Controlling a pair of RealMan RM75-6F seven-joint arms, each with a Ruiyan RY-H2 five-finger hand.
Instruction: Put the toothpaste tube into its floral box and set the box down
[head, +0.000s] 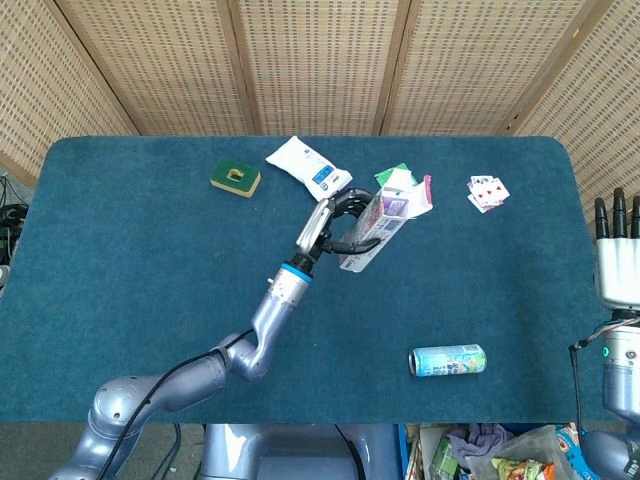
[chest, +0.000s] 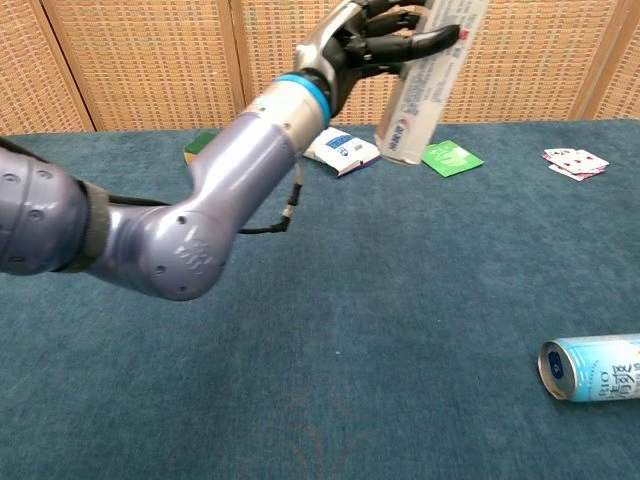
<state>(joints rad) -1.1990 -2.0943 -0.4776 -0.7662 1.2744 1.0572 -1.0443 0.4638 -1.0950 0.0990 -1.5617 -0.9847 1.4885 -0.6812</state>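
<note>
My left hand (head: 335, 222) grips the floral box (head: 378, 222) and holds it raised over the middle of the table, tilted steeply. The box's end flaps (head: 408, 196) stand open at its upper end. In the chest view the same left hand (chest: 372, 28) holds the box (chest: 428, 85) high, its lower end pointing down at the table. No toothpaste tube shows outside the box, and I cannot see into it. My right hand (head: 618, 258) is at the far right edge, fingers straight, holding nothing.
A blue drink can (head: 447, 359) lies on its side at front right, also low in the chest view (chest: 595, 368). Along the back lie a green-yellow sponge (head: 235, 178), a white packet (head: 308, 168), a green sachet (chest: 451, 158) and playing cards (head: 487, 192).
</note>
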